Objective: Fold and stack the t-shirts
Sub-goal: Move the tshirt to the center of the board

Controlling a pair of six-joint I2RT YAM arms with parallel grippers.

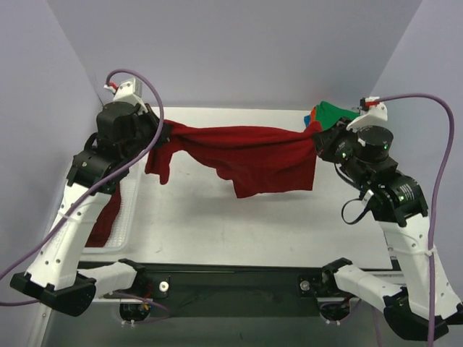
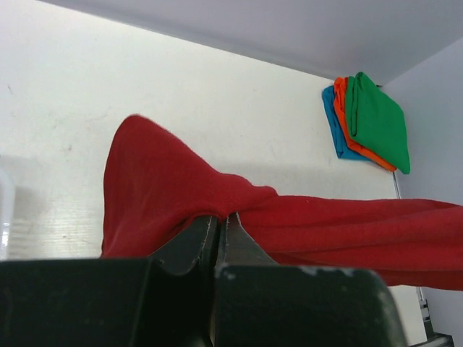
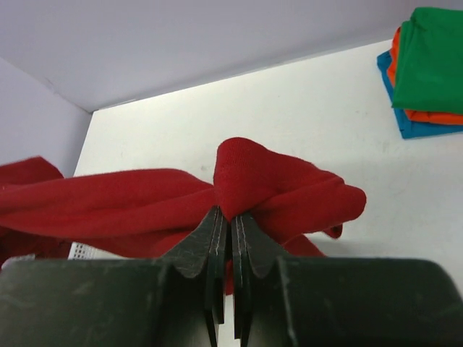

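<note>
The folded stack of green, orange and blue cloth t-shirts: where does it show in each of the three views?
Top external: the folded stack lies upper right, partly behind the right arm.
Left wrist: the stack is upper right, green on top.
Right wrist: the stack is in the top right corner, cut off by the frame.
Shared landmark: the bright red cloth t-shirt, stretched across all three views.

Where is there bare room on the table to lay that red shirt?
The table in front of the red shirt, between the basket and right arm, is bare. Crowded: the far right corner with the folded stack, and the basket holding a maroon shirt.
</note>
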